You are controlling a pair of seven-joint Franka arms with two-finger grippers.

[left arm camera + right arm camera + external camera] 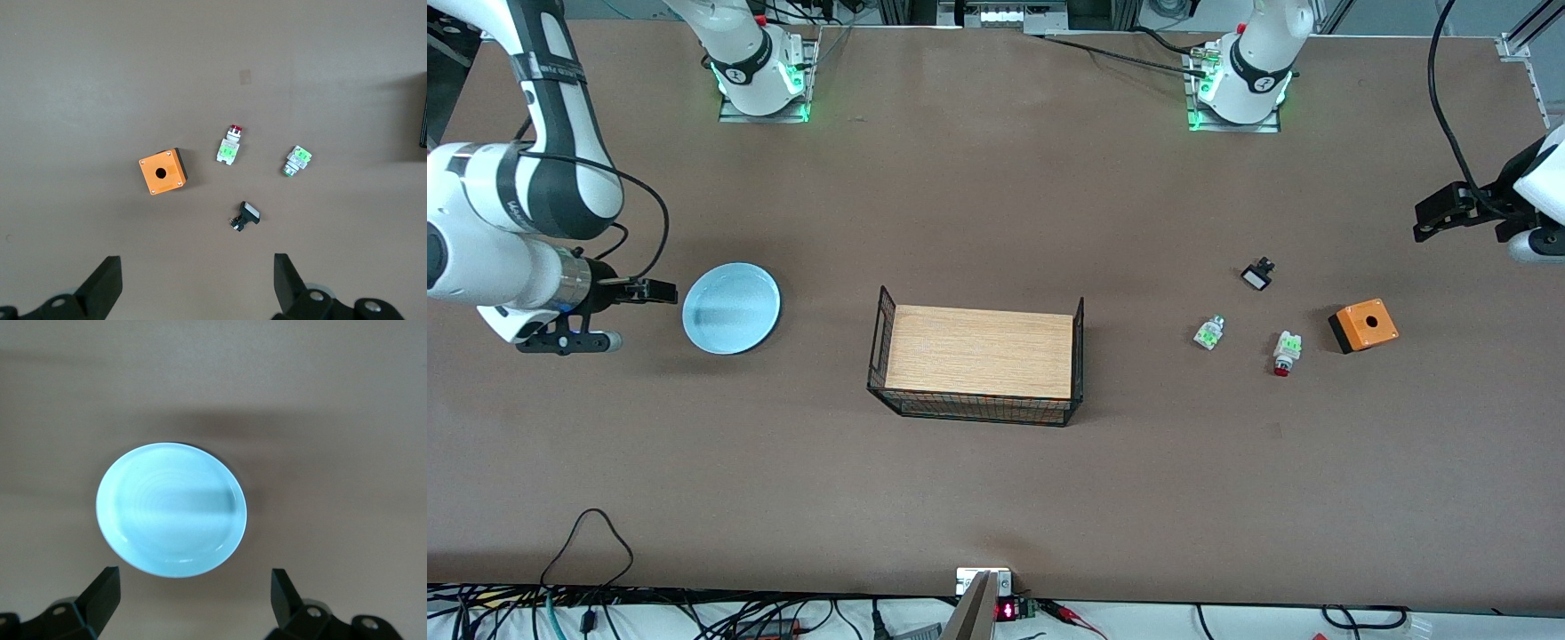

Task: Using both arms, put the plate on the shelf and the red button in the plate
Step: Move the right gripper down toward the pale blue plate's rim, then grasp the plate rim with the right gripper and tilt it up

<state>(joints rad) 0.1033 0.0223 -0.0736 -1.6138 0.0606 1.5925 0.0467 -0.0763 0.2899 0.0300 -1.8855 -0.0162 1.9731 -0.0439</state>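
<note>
The pale light-blue plate point(731, 308) lies flat on the table toward the right arm's end. My right gripper point(628, 314) hangs open and empty beside it, off its rim; the right wrist view shows the plate point(171, 509) just past the open gripper point(193, 600). The red button point(1286, 352), white with green patch and red tip, lies on its side toward the left arm's end. My left gripper point(1458, 213) is open and empty, high above the table edge there. The left wrist view shows the red button point(229, 145) well clear of the open gripper point(197, 287).
A wire basket with a wooden floor point(978, 356) stands mid-table. Around the red button lie a white-green part without red tip point(1209, 332), a small black-and-white part point(1257, 274) and an orange box with a hole point(1363, 325).
</note>
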